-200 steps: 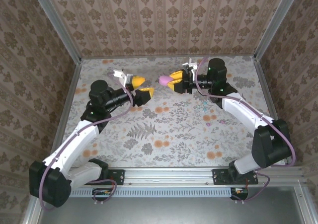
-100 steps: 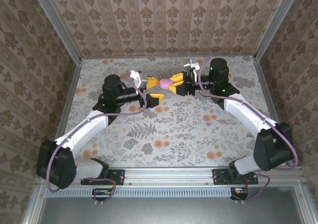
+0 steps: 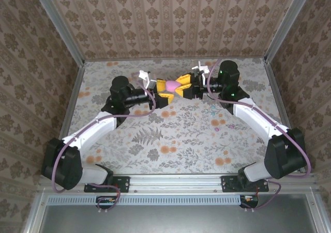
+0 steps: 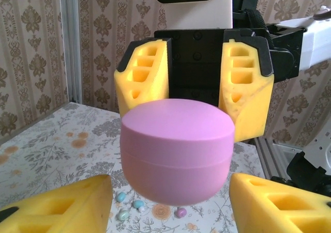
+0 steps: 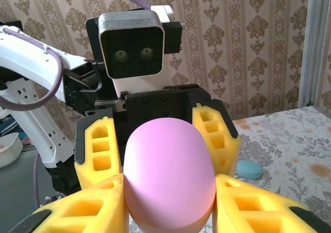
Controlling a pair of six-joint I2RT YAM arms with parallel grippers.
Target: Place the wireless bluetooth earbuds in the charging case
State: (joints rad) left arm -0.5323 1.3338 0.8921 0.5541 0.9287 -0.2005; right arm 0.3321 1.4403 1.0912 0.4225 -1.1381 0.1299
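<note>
- holding the pink charging case point(image 4: 176, 145) up in the air, the right fingers point(image 5: 83, 207) are pinching it from both sides, well above the bench point(image 4: 46, 150).
- the left fingers point(image 4: 62, 202) are standing spread, one on each side of the same case, coming at it from the opposite end. whether they are touching its shell i cannot tell.
- the case is showing a closed lid seam all the way round, so it is looking shut, and the task is looking barely begun.
- the earbuds point(image 4: 138, 204) are lying loose on the bench below the raised case. they are a few small pastel buds close together, well apart from both sets of fingers.
- a blue oval case point(image 5: 250, 168) is resting on the bench off to one side, with nothing touching it.
- by my reading nearly everything is remaining: getting the lid open while one side is steadying the case, then picking up each bud and seating it inside.
</note>
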